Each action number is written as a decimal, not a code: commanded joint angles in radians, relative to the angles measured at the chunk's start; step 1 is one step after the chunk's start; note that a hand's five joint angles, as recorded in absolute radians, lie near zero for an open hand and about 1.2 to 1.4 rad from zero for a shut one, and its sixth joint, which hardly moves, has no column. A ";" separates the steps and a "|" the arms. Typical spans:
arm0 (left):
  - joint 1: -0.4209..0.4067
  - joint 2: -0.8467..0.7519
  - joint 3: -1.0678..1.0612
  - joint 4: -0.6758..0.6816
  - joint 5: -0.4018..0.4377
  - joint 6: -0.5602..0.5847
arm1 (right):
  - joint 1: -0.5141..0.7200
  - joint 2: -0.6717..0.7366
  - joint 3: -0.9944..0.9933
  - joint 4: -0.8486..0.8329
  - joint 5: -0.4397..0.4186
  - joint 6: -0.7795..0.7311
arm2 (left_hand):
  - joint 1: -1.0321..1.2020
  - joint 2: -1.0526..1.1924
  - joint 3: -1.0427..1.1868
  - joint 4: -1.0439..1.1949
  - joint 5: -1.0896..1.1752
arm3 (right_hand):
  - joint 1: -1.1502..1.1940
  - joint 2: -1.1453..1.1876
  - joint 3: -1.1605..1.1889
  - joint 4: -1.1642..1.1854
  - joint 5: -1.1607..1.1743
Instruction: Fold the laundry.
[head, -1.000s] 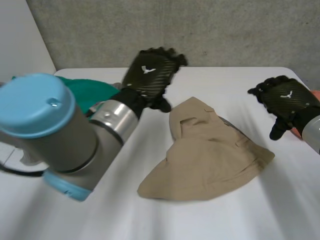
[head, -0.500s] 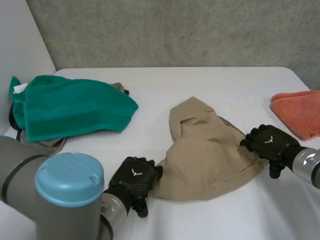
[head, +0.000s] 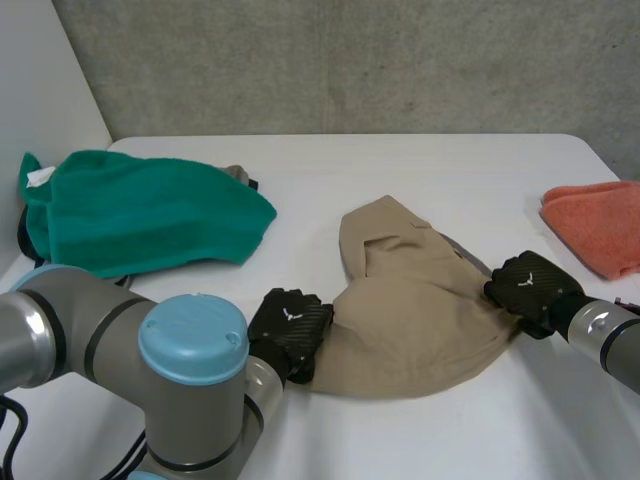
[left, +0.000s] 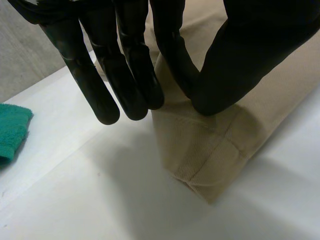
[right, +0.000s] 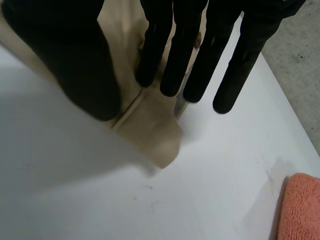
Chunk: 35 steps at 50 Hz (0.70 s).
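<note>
Low in the frame, the left hand (head: 290, 328) closes its fingers (left: 107, 95) and thumb on the tan garment (head: 420, 310) at its near corner. Further right, the right hand (head: 528, 285) does likewise at the side corner, mid-tabletop (head: 450, 180). A shallow pinch could catch one layer, spoiling the fold.

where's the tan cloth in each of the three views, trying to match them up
head view: the tan cloth lies mid-table, one corner at the left hand, the opposite corner at the right hand.
left wrist view: the tan cloth's hemmed corner lies under the left hand.
right wrist view: another corner of the tan cloth lies under the right hand.
shared landmark: the white table beneath it.
</note>
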 joint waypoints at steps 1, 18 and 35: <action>0.000 -0.031 0.024 -0.003 0.000 0.025 | 0.002 -0.002 -0.005 -0.006 0.000 0.000 | 0.307 0.308 0.312 0.304 0.313 | 0.516 0.428 0.432 0.436 0.460; 0.023 0.156 -0.042 -0.087 0.008 0.097 | 0.034 -0.184 -0.017 0.097 0.021 0.170 | -0.311 -0.309 -0.306 -0.314 -0.305 | 0.516 0.428 0.432 0.436 0.460; 0.029 0.074 -0.071 -0.084 0.017 0.095 | 0.045 -0.152 -0.019 0.097 0.098 0.182 | -0.588 -0.587 -0.583 -0.591 -0.582 | 0.516 0.428 0.432 0.436 0.460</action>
